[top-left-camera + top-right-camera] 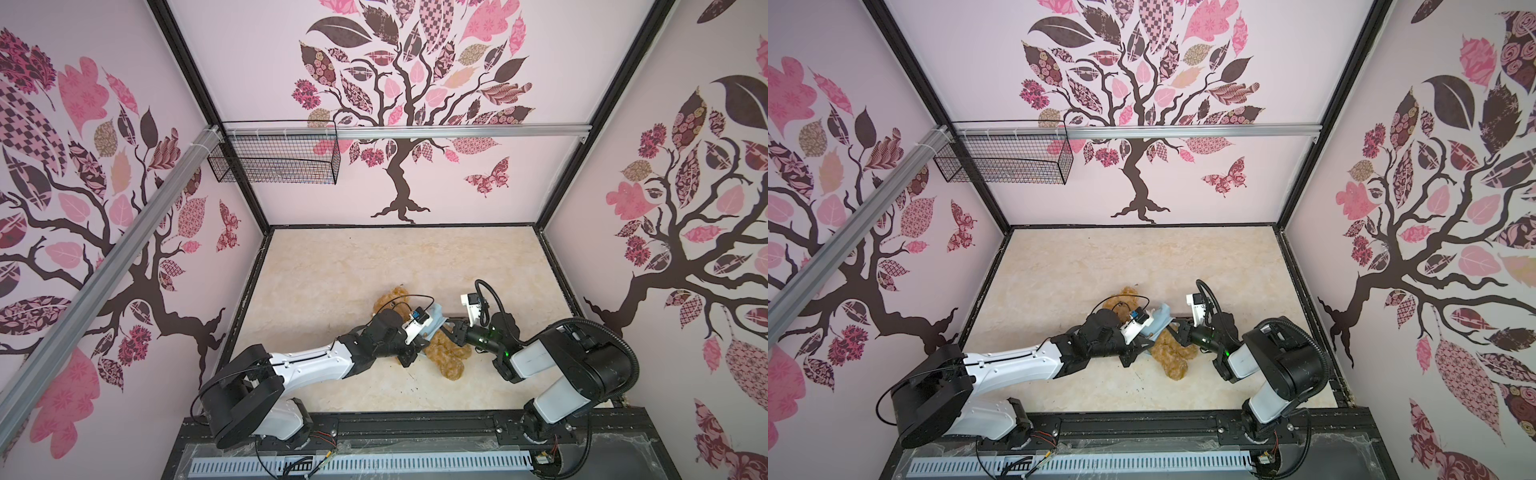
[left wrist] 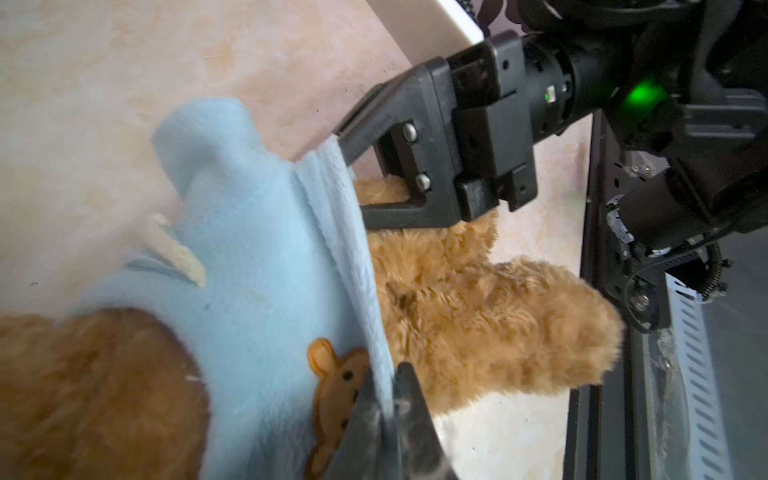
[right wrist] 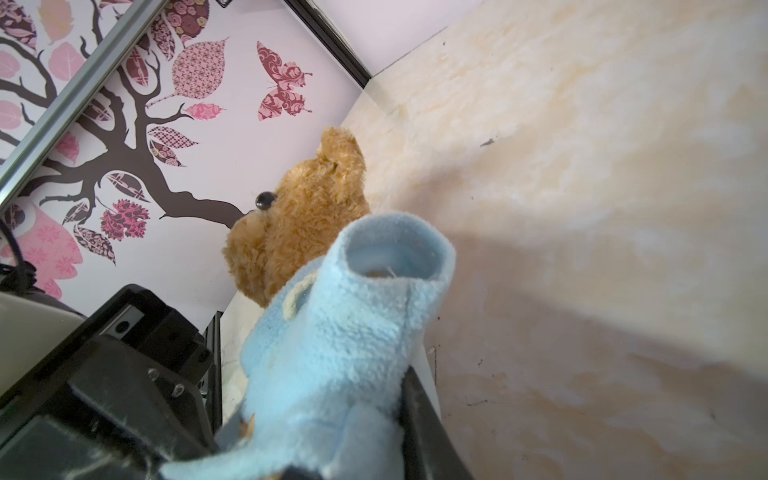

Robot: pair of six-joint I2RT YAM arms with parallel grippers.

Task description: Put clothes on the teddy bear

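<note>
On my feed I see the cream, marbled tabletop [image 1: 374, 257] with the teddy bear [image 1: 451, 359] lying on it, about midway between its side edges, nearer its front edge.

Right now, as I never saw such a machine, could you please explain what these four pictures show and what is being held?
A left arm and a right arm, both robotic, stand at a table, each ending in a claw. Two pictures look down from above, almost alike; two come from cameras on the wrists. On the table lies a plush bear, its head through a blue shirt. The left claw pinches the shirt's hem and the right claw is closing on it.
</note>
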